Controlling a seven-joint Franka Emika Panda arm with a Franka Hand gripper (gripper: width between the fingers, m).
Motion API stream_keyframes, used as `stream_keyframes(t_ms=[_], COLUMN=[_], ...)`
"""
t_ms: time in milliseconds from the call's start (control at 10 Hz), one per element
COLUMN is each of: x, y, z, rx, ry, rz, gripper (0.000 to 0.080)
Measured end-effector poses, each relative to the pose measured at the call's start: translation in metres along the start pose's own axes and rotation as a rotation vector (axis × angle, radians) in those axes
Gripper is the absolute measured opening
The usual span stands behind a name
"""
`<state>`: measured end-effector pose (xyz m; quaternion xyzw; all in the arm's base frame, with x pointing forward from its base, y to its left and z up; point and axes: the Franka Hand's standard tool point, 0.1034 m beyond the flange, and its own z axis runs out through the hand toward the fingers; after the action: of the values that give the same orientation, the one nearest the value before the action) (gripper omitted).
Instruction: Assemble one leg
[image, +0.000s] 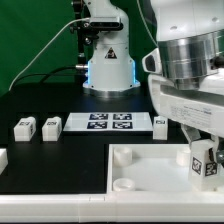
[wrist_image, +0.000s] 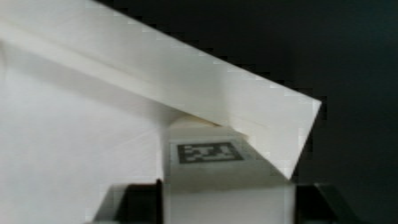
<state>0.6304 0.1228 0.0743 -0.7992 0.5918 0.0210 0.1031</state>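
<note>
My gripper is shut on a leg, a small white block with a black-and-white tag facing the camera. It holds the leg upright over the right corner of the large flat white board. In the wrist view the leg sits between the two dark fingers of the gripper, with the white board behind it. I cannot tell whether the leg touches the board. Three more legs lie on the black table: two at the exterior view's left and one beside the arm.
The marker board lies behind the large board. The large board has round sockets at its left corners. The arm's base stands at the back. A white object shows at the left edge.
</note>
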Motion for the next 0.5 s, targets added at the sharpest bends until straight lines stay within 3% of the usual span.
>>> stream_keyframes(t_ms=[200,500], x=[-0.0079,-0.0097], y=[-0.0004,-0.0003], z=[0.0018,0.0024], rx=[0.001,0.001], ry=[-0.016,-0.019], rz=[0.273,0.325], gripper=[0.0302,0.0299])
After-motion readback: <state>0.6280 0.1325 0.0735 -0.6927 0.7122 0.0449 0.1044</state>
